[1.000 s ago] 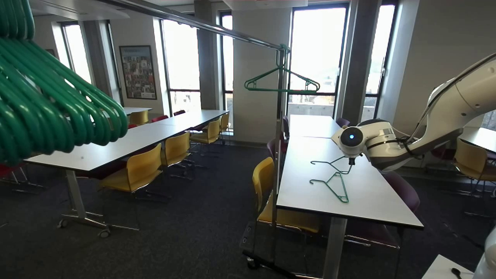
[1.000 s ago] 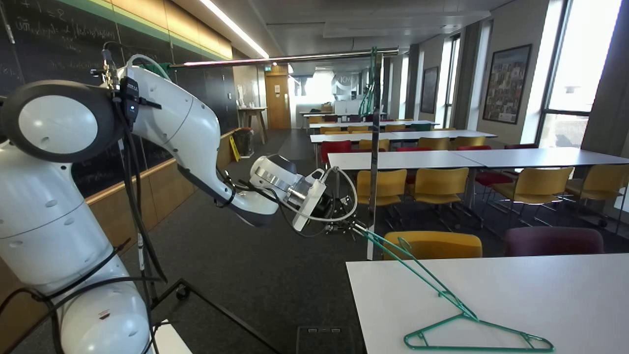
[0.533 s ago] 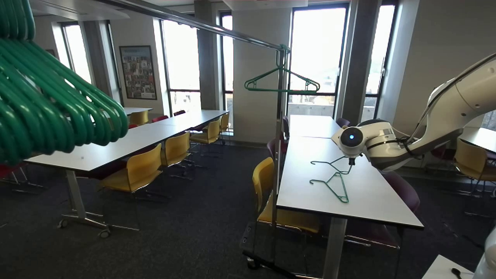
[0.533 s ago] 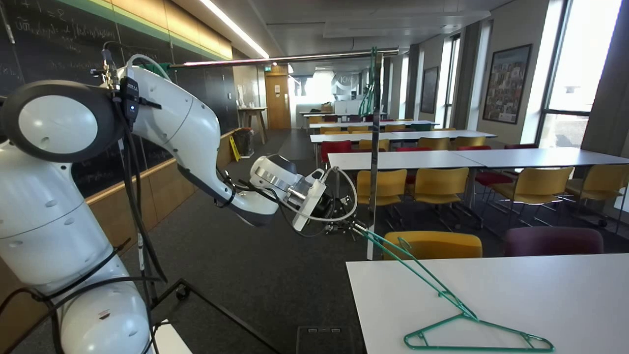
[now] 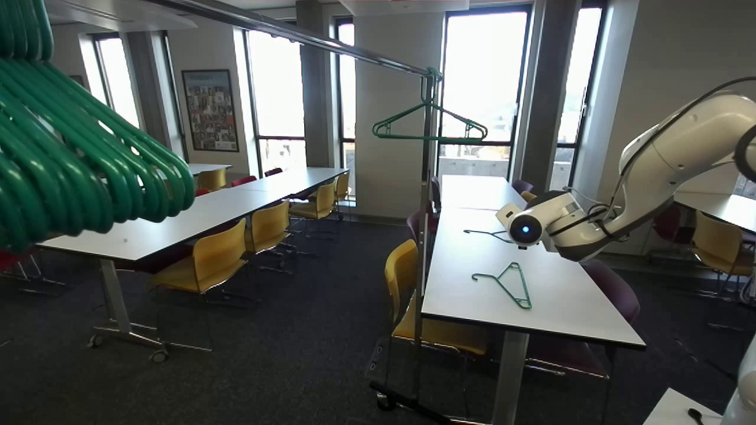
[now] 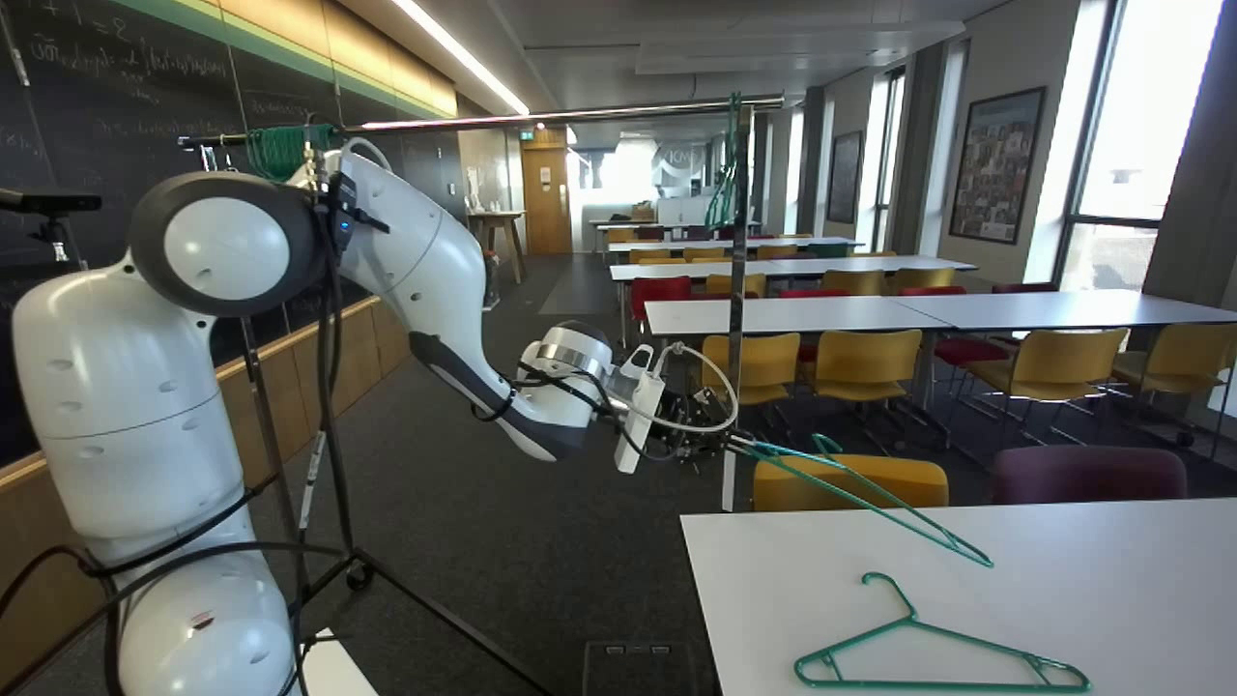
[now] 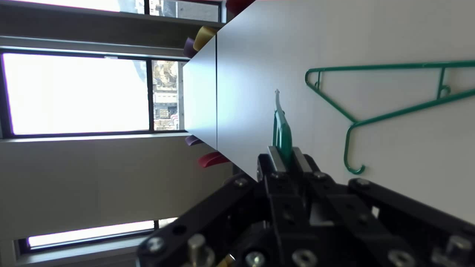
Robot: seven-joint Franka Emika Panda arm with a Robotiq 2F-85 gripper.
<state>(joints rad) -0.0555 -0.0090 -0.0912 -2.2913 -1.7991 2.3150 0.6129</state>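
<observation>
The green hanger (image 7: 285, 142) sits clamped by one end in the gripper (image 7: 288, 159), jaws on either side, slanting downward above the white table (image 6: 1111, 580); on that table a second green hanger (image 6: 908, 620) lies flat, apart from the held one.

In my wrist view, the gripper (image 7: 287, 152) pinches a green clothes hanger (image 7: 285, 139) between its metal fingertips (image 7: 277, 159); I see it nearly edge-on against the white tabletop (image 7: 319, 40). To its right, a second green clothes hanger (image 7: 408, 109) lies flat on that tabletop, hook (image 7: 347, 150) toward the bottom, one end cut off at the frame's edge. Beyond (the room looks tipped sideways from here), I make out a window (image 7: 74, 92) and a red chair (image 7: 213, 159).
</observation>
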